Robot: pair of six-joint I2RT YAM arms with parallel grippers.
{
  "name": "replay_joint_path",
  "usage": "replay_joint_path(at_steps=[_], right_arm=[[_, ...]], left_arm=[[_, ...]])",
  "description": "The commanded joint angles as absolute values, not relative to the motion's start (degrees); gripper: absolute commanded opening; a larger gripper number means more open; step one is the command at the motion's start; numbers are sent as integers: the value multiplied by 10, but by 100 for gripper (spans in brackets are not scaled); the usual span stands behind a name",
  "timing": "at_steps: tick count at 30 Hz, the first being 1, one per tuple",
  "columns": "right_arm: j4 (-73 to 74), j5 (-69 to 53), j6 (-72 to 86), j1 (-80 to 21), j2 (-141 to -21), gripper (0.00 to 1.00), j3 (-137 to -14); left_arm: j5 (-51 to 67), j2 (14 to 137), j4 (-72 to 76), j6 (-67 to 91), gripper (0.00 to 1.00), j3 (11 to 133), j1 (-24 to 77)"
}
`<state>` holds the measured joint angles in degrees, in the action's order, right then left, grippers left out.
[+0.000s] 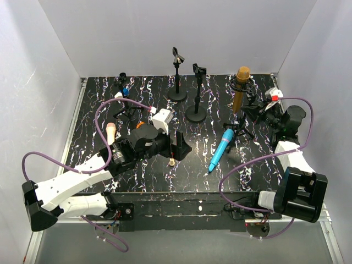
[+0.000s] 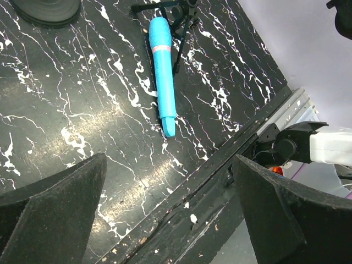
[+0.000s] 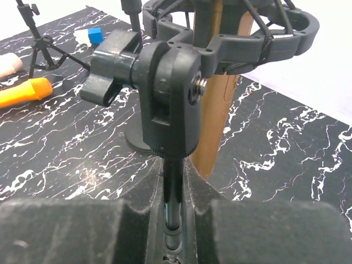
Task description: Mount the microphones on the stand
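Top external: high at the near side, looking down over the whole table [image 1: 192, 170].
Left wrist: low, tilted toward the near edge.
Right wrist: very close, level, facing a stand [image 3: 168, 99].
Shared: light blue microphone [image 2: 163, 71], top and left.

Both arms are white tubes with chunky black joints. The left arm [image 1: 71, 187], by the table's [image 1: 137, 170] near left corner, has a long purple cable [image 1: 98, 124] looping off it, an orange bit [image 1: 142, 124] and a small white box [image 1: 161, 118]. The right arm [image 1: 294, 159], by the table's near right corner, has a second purple cable [image 1: 311, 118] and a tiny red bit [image 1: 275, 98]. The left gripper [image 2: 170, 220] has fat, black, fuzzy fingers [image 2: 55, 209], and the right gripper's [image 3: 173, 220] look the same
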<state>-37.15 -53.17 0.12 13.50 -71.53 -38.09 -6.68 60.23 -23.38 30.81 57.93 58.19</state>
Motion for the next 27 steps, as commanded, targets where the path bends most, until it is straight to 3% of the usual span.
replay_joint_path(at_steps=[1, 3, 20, 27], right_arm=[[-409, -547, -37, 139, -713, 7, -411], [-388, -547, -68, 141, -722, 1, -434], [-516, -530, -17, 185, -964, 1, -671], [-532, -519, 14, 191, -1014, 3, -710]], left_arm=[[-67, 595, -234, 309, 98, 604, 581], [-68, 595, -239, 308, 98, 606, 581], [-75, 635, -266, 307, 98, 630, 581], [-82, 634, -268, 311, 98, 622, 581]])
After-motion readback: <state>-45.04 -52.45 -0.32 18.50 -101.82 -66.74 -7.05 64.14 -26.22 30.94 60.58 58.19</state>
